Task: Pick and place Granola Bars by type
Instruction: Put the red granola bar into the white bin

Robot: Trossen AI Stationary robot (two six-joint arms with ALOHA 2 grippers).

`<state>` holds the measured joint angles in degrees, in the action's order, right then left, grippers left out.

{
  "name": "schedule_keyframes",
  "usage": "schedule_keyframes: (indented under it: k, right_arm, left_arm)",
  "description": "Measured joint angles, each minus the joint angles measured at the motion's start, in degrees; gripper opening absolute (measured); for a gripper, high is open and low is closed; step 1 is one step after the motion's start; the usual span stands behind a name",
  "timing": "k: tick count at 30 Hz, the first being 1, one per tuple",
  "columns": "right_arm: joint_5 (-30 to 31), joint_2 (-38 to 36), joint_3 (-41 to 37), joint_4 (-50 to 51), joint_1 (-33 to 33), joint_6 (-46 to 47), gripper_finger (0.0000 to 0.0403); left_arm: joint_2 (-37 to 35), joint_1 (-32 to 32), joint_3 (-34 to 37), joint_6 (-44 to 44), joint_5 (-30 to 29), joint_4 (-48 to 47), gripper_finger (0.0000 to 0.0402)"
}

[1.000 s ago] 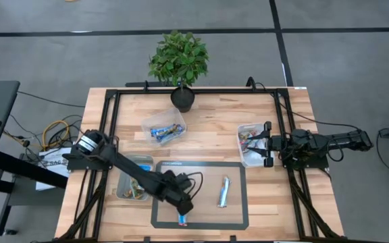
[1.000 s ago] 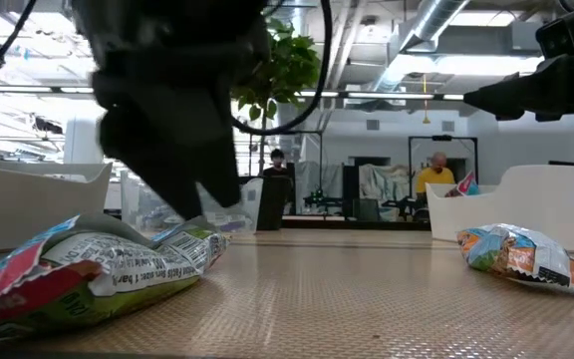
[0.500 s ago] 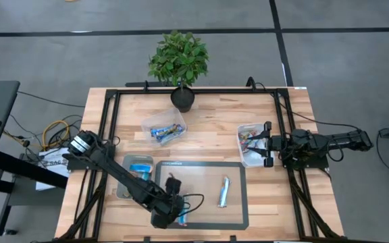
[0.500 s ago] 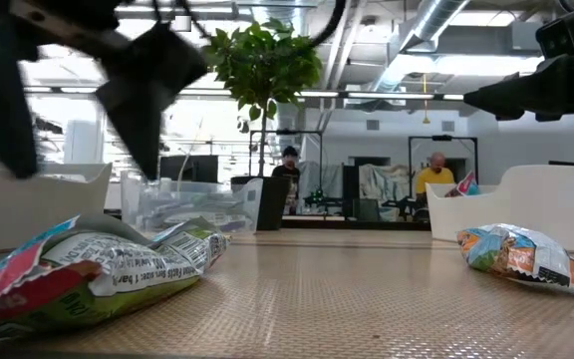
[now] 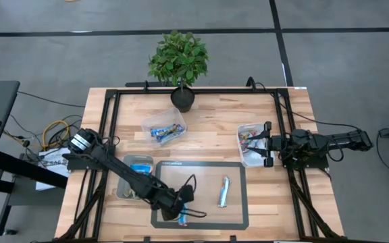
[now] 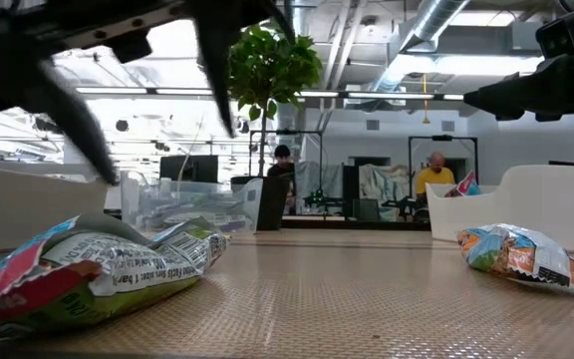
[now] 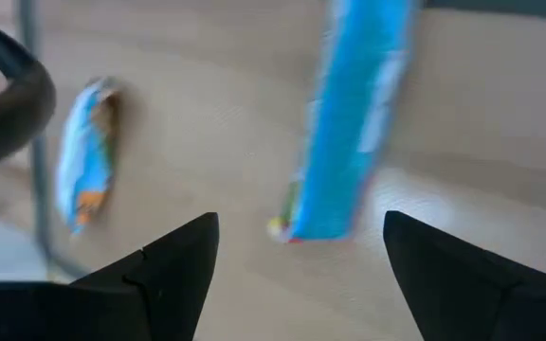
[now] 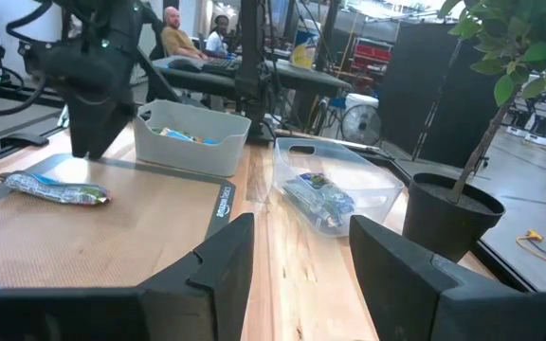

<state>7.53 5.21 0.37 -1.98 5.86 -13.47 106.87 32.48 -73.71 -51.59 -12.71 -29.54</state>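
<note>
Left gripper [image 5: 179,214] shifted, bin [image 5: 175,121] holding bars [image 5: 166,131]

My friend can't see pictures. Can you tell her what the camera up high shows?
From above, the left gripper reaches down over a blue granola bar on a tan mat. Another bar lies nearby, three bins hold more, and the right gripper waits by one bin.

light: bright, even overhead | low view: window glare at 10 o'clock, left arm [image 6: 118,60] motion-blurred | left wrist: blue bar [image 7: 349,123] smeared, unfocused | shadows: soft
</note>
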Motion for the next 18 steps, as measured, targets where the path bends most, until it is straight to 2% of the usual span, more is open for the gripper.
schedule_keyframes:
  k: [6, 18]
  right_arm:
    - [0.0, 0.0, -0.01, 0.0, 0.01, 0.0, 0.0171]
    - [-0.02, 0.02, -0.01, 0.02, -0.01, 0.0, 0.0171]
  left_arm:
    - [0.36, 0.07, 0.0, -2.04, 4.5, -2.93, 0.0293]
    - [6.88, -0.3, -0.01, -7.99, 1.43, 7.08, 0.0293]
